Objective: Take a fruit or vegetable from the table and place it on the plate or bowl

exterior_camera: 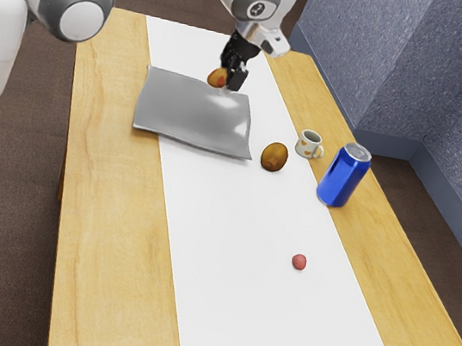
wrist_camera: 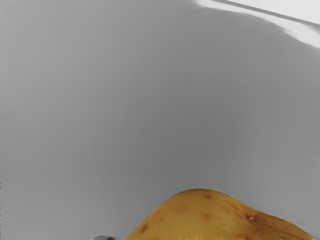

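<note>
A yellow-brown fruit (exterior_camera: 217,78) is held in the claw (exterior_camera: 228,75), which is closed on it. The fruit is held in the air over the far edge of the grey plate (exterior_camera: 189,115). In the wrist view, the fruit (wrist_camera: 212,220) is seen right above the plate's grey face (wrist_camera: 125,100).

If the fruit is let go here, it may roll off the plate's far edge onto the surface (exterior_camera: 96,205). The fruit is round and the plate looks almost flat. If it is dropped from too high, it may bounce away. If the claw is brought down too far, the plate may be pushed.

How high the fruit hangs above the plate cannot be told. What kind of fruit it is cannot be told either. In the wrist view, its lower part is cut off.
</note>
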You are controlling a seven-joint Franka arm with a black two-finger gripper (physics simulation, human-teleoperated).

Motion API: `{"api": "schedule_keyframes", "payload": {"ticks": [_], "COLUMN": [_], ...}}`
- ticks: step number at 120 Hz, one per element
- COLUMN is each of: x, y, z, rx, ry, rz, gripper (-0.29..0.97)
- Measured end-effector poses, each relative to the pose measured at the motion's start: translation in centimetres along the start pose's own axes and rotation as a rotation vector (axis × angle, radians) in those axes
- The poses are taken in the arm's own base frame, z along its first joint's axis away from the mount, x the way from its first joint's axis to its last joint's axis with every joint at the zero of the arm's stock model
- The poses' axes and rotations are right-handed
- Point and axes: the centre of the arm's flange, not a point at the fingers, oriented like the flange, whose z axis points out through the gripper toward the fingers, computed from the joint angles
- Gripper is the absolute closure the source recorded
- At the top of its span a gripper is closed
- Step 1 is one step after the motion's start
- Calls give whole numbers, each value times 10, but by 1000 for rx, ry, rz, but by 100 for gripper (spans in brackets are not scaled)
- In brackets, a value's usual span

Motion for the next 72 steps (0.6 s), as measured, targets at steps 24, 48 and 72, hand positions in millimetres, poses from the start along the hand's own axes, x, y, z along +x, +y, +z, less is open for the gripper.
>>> {"api": "schedule_keyframes", "payload": {"ticks": [24,48,72], "x": [1,0,-5], "y": [1,-1,-6], "z": [1,2,3], "rx": [-18,-36,-64], "ry": [7,9,7], "rz": [-38,-73,-107], "gripper": [12,3,1]}}
